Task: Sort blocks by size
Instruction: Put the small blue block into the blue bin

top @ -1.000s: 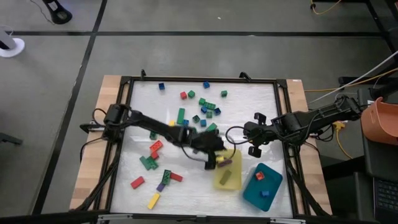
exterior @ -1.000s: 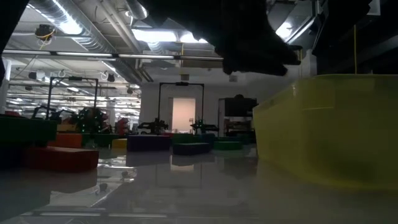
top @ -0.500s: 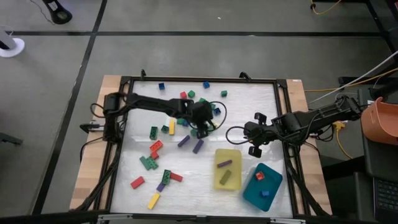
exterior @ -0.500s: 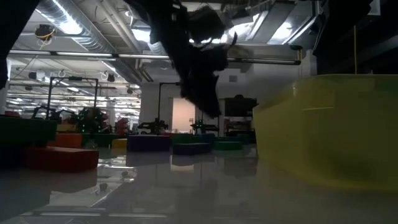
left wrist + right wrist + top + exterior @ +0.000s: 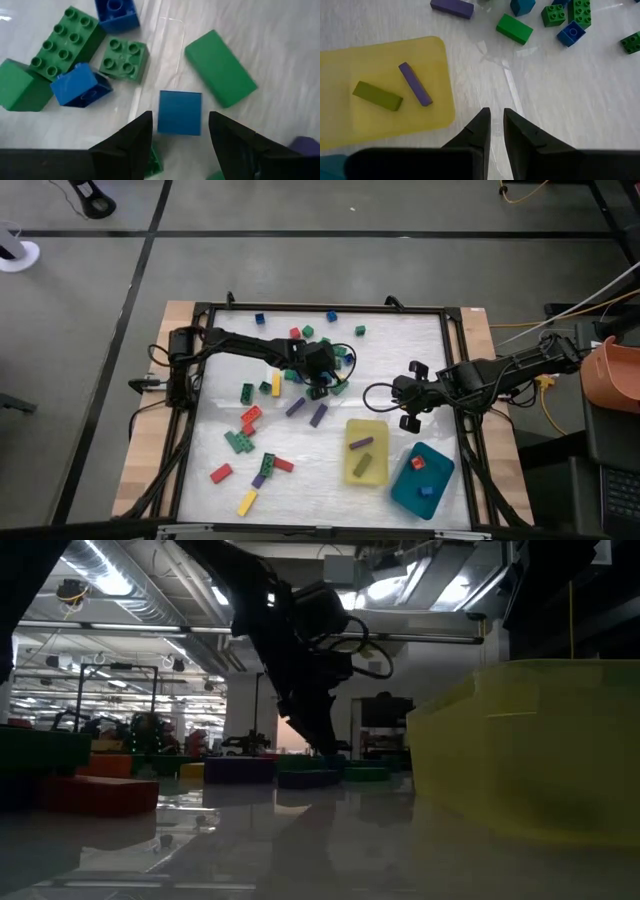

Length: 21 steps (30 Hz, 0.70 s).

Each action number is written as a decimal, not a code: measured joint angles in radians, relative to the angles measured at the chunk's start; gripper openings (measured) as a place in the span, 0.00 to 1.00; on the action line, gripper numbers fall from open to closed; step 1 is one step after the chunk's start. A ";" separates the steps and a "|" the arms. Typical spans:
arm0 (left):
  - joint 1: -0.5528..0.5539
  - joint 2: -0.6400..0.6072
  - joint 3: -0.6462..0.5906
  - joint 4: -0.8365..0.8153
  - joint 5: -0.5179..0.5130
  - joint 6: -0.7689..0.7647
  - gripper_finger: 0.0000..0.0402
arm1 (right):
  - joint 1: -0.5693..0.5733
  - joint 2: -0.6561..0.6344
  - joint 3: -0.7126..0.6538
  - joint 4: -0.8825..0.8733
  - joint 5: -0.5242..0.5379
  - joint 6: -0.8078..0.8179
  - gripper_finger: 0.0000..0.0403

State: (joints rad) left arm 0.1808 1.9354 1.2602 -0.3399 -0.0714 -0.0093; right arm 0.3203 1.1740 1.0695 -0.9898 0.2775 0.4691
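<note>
Blocks of several colours lie scattered on the white table. A cluster of green and blue ones (image 5: 338, 358) sits at the middle far part. My left gripper (image 5: 320, 387) hangs open and slanted down over that cluster. In the left wrist view a small blue cube (image 5: 180, 112) lies flat on the table just ahead of the gap between its fingers (image 5: 177, 137), untouched. A longer green block (image 5: 221, 68) lies beside the cube. My right gripper (image 5: 404, 408) hovers shut above bare table to the right of the yellow tray (image 5: 380, 470), holding nothing (image 5: 497, 125).
The yellow tray (image 5: 350, 130) holds a purple and an olive long block. The teal tray (image 5: 437, 480) at the near right holds a red and a blue small cube. More blocks (image 5: 245, 430) lie at the near left. A black frame (image 5: 320, 308) rims the table.
My left gripper has swung from above the yellow tray toward the table's far edge and leftward to the cluster of green and blue blocks, sinking and tipping further down over the small blue cube. It has stayed open. The blocks have not moved.
</note>
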 joint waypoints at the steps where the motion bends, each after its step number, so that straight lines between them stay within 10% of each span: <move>1: 0.003 0.000 -0.010 0.027 0.000 0.001 0.45 | 0.000 0.000 0.000 0.000 0.000 0.000 0.13; 21: 0.008 0.044 -0.030 0.099 0.005 0.025 0.28 | 0.000 0.000 0.000 -0.003 0.001 -0.003 0.13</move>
State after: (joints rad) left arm 0.1884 1.9793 1.2304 -0.2410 -0.0664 0.0160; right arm 0.3206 1.1736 1.0695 -0.9926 0.2783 0.4666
